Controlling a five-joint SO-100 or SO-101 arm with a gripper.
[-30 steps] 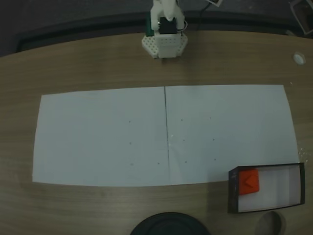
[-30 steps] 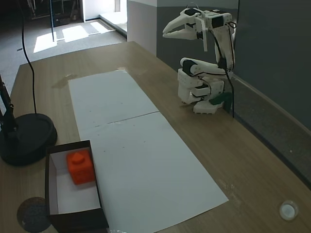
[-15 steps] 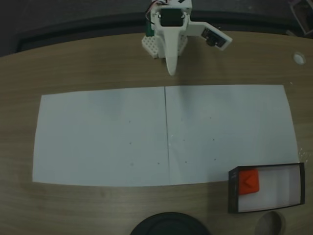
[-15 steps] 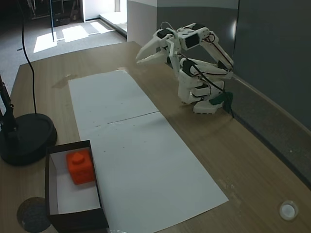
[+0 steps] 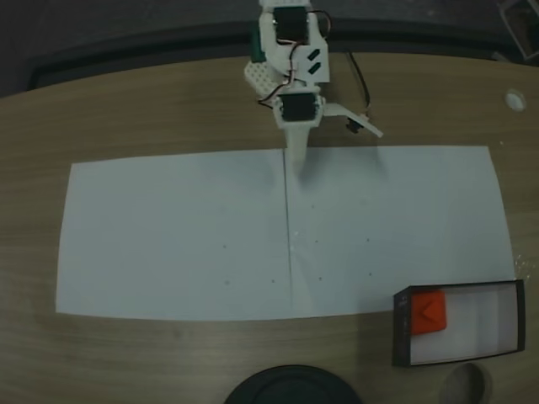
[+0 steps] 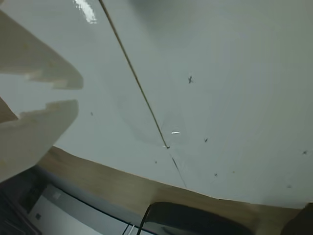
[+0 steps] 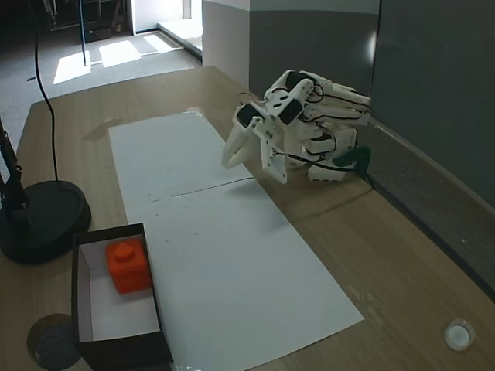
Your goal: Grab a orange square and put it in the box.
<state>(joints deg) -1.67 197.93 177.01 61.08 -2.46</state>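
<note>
The orange square [image 5: 429,312] lies inside the box [image 5: 505,353], at the box's left end in this fixed view. The other fixed view shows the orange square [image 7: 128,265] resting on the white floor of the box [image 7: 116,349], near its far wall. My gripper [image 5: 297,165] hangs far from both, pointing down at the seam between two white paper sheets near the arm's base. From the side my gripper [image 7: 229,161] hovers just over the paper. In the wrist view my gripper [image 6: 78,93] has its fingers [image 6: 44,122] nearly touching, with nothing between them.
Two white paper sheets [image 5: 168,236] cover the middle of the wooden table. A black round base [image 7: 39,220] stands beside the box; its edge [image 5: 290,387] shows at the front. A small white disc [image 5: 514,99] lies far right. The arm's base [image 7: 325,147] sits at the back edge.
The arm has unfolded from its raised pose and swung the gripper forward and down over the paper seam. The orange square and the box have not moved.
</note>
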